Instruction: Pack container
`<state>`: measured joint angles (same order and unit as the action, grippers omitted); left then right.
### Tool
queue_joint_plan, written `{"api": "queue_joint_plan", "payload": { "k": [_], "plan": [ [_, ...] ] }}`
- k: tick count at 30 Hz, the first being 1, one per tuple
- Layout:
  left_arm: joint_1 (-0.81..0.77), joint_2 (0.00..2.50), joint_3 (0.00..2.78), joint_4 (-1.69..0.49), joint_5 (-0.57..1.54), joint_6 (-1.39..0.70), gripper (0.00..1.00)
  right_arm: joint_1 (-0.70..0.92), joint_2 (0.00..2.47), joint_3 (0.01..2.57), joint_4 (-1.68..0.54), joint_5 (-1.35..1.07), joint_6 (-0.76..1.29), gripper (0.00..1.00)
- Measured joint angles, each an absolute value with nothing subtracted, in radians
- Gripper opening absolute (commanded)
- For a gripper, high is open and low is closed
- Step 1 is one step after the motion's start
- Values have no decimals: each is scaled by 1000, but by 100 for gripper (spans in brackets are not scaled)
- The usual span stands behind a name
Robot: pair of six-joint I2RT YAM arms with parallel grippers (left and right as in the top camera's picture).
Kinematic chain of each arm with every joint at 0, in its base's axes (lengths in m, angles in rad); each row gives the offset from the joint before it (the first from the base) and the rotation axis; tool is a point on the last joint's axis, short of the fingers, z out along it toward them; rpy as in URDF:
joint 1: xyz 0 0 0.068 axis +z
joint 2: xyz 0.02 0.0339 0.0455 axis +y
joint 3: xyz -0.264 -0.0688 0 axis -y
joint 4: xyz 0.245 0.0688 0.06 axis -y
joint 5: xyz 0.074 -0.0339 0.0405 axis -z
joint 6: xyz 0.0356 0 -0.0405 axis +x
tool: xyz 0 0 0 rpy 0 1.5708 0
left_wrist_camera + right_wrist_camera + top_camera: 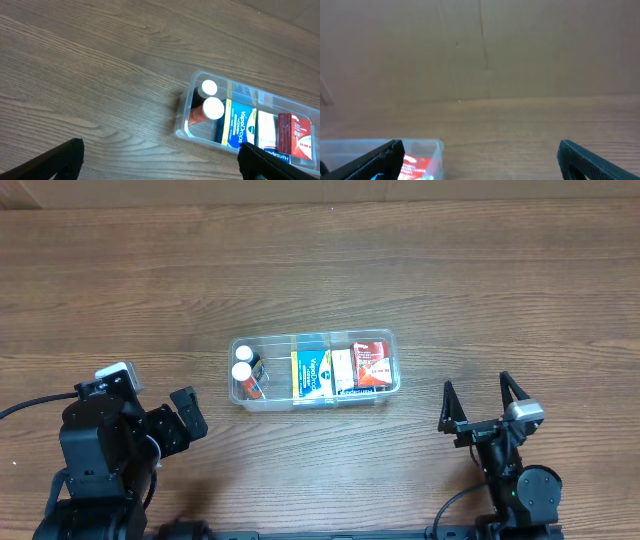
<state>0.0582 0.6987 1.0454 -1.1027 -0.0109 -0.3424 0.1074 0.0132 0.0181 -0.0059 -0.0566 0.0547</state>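
Container: two bottles, three boxes

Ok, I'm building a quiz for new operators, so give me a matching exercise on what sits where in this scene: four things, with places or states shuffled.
Things:
1. white-capped bottles
2. VapoDrops box
3. red box
4. right end effector

Places or states:
A. right end of the container
B. open, holding nothing, apart from the container
C. left end of the container
D. middle of the container

Pairs: 1-C, 2-D, 3-A, 4-B
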Motion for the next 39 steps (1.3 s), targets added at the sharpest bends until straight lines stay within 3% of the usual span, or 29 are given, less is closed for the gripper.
{"api": "queue_joint_plan", "payload": {
  "k": [5, 39],
  "plan": [
    [58, 699, 1045, -1103, -11, -342, 100, 109, 12, 19, -83, -67, -7, 100],
    [58, 699, 1045, -1103, -11, -342, 100, 112, 13, 19, -82, -71, -35, 100]
  ]
}}
